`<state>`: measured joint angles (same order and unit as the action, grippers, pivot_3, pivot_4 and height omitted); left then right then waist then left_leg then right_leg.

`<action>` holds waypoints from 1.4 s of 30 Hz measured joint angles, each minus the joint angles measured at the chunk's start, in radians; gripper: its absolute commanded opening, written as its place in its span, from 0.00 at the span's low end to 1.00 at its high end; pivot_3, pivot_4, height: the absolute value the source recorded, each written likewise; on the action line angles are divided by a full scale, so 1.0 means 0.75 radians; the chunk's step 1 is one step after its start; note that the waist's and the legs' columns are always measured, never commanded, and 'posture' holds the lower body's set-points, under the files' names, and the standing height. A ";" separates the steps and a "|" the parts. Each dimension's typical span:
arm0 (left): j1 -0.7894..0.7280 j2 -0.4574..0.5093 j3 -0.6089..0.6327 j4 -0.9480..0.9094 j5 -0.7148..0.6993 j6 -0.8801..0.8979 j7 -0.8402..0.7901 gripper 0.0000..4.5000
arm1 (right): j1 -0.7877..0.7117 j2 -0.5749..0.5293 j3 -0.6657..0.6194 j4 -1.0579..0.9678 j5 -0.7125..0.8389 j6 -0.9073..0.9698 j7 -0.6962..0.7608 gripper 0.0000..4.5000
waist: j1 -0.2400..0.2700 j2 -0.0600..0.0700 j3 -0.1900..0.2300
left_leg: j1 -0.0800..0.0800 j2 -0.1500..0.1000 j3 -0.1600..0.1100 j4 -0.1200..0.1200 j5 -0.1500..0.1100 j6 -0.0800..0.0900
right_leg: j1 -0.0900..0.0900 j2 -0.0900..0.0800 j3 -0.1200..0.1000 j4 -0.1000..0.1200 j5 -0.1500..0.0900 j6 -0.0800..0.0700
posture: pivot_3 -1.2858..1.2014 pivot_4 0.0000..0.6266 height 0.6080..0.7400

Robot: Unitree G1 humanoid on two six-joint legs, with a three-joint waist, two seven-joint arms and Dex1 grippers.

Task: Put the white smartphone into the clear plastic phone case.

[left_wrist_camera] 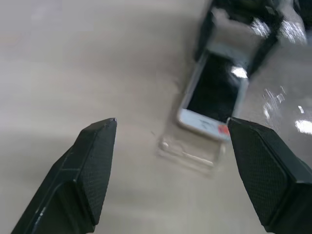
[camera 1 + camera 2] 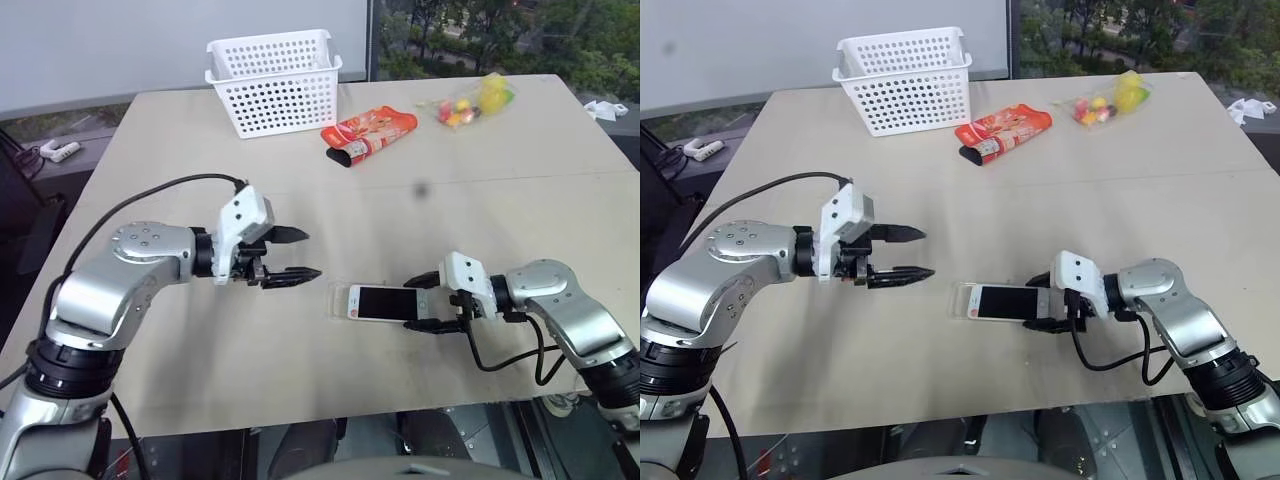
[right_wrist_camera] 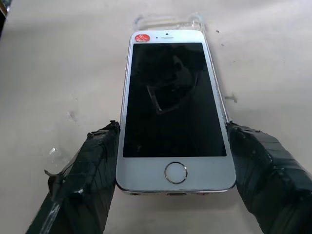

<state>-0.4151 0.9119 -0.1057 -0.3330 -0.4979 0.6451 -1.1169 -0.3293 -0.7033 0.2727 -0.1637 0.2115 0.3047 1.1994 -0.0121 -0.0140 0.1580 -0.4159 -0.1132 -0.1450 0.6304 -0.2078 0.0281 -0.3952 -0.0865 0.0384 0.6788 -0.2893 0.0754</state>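
The white smartphone lies screen up on the tan table, with its long axis running left to right. Its left end rests over the clear plastic phone case, whose rim pokes out past that end. The phone sits shifted along the case, not seated in it. My right gripper straddles the home-button end, with a taped finger against each long edge. My left gripper hangs open and holds nothing, a short way left of the case and pointing toward it.
At the back of the table stand a white perforated basket, a red snack pack and a clear bag of colourful items. The table's front edge runs well below both grippers.
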 measured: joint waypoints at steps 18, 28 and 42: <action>-0.215 -0.412 -0.437 0.355 0.314 -0.315 -0.175 0.01 | -0.018 0.001 0.019 0.046 -0.028 -0.060 -0.010 0.66 | -0.003 -0.001 0.000 | 0.000 0.000 0.000 0.003 0.001 -0.001 | 0.002 0.001 -0.001 0.001 0.000 0.000 | 0.52 0.24 1.00; -0.180 -0.418 -0.457 0.410 0.421 -0.410 -0.195 0.01 | -0.033 0.001 0.030 0.064 -0.039 -0.060 -0.007 0.66 | -0.002 -0.001 0.000 | 0.001 0.000 0.000 0.004 0.001 -0.001 | 0.002 0.001 -0.002 0.001 0.000 0.000 | 0.52 0.24 1.00; -0.130 -0.498 -0.455 0.441 0.464 -0.477 -0.140 0.01 | -0.109 -0.024 0.057 0.018 -0.031 0.176 0.025 0.66 | 0.002 -0.002 -0.004 | 0.003 0.000 -0.002 0.006 0.000 0.001 | 0.006 0.000 -0.004 0.001 0.001 0.001 | 0.52 0.24 1.00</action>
<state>-0.5127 0.5382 -0.4470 -0.0021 -0.1501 0.2873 -1.2217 -0.4109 -0.7215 0.3153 -0.1502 0.1883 0.4368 1.2181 -0.0105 -0.0152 0.1549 -0.4140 -0.1134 -0.1468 0.6348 -0.2079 0.0288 -0.3906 -0.0862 0.0355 0.6794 -0.2888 0.0764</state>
